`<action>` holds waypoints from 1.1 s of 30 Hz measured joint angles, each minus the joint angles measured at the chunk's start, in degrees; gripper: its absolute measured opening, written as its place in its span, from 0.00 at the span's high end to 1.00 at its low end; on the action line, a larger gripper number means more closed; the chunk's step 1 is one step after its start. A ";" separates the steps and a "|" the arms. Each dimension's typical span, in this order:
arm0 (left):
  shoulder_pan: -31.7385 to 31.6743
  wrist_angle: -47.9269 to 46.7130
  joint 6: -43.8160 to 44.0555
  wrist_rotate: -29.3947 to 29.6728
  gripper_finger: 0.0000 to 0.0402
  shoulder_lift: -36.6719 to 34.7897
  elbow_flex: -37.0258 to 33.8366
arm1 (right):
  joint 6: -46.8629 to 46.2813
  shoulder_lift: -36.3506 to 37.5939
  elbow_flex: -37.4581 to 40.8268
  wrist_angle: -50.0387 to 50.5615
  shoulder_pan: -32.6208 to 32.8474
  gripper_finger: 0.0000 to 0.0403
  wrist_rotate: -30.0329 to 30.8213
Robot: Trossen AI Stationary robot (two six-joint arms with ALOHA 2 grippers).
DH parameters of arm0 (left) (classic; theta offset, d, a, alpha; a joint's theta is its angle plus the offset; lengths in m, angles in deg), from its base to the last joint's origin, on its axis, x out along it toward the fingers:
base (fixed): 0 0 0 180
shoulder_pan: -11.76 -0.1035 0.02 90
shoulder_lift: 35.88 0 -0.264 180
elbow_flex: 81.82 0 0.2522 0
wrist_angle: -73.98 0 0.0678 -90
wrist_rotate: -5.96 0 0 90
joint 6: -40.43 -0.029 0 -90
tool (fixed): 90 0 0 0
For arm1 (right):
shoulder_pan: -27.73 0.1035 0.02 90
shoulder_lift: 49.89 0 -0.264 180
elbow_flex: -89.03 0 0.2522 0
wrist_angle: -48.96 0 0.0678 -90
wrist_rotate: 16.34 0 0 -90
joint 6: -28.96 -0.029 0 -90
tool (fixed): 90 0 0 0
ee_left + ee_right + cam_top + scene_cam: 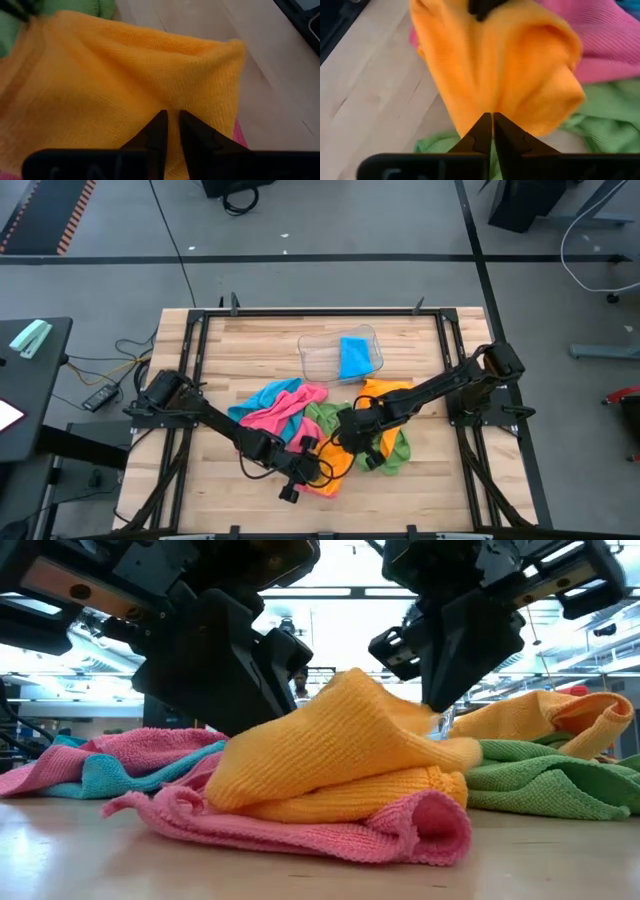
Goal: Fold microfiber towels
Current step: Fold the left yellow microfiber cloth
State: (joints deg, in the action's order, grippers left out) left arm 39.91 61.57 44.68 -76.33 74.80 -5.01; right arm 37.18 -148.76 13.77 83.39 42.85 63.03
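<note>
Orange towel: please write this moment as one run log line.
left gripper: shut on orange towel | right gripper: shut on orange towel | fold: not yet done

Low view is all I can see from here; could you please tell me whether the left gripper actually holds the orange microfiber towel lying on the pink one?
Observer: Yes. The left wrist view shows the left gripper shut on a fold of the orange microfiber towel.
Operator: Thank you. And the right gripper?
Observer: Its own wrist view shows the right gripper pinching the same towel's edge, fingers together.
Operator: Is any towel in the tray?
Observer: From above, one folded blue towel lies in the clear plastic tray at the table's far side.
</note>
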 joint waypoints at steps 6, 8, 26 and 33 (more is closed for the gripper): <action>0.01 1.36 -0.37 -0.01 0.85 0.01 0.00 | -2.49 0.80 0.01 0.13 -0.76 0.75 0.04; 0.01 2.43 -0.39 0.02 0.85 0.01 0.00 | -2.83 1.50 0.00 0.15 -0.72 0.70 -0.12; 1.31 7.64 -2.43 -0.26 0.85 -2.84 -0.04 | -3.49 0.22 1.27 -12.57 -0.81 0.62 -0.45; 2.64 -3.26 0.22 0.92 0.88 -8.62 0.02 | -0.53 0.12 1.29 -15.24 -3.50 0.64 0.87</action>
State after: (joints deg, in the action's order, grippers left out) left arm 42.54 58.31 44.90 -75.42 66.18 -4.99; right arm 36.66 -148.64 15.06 68.15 39.35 63.90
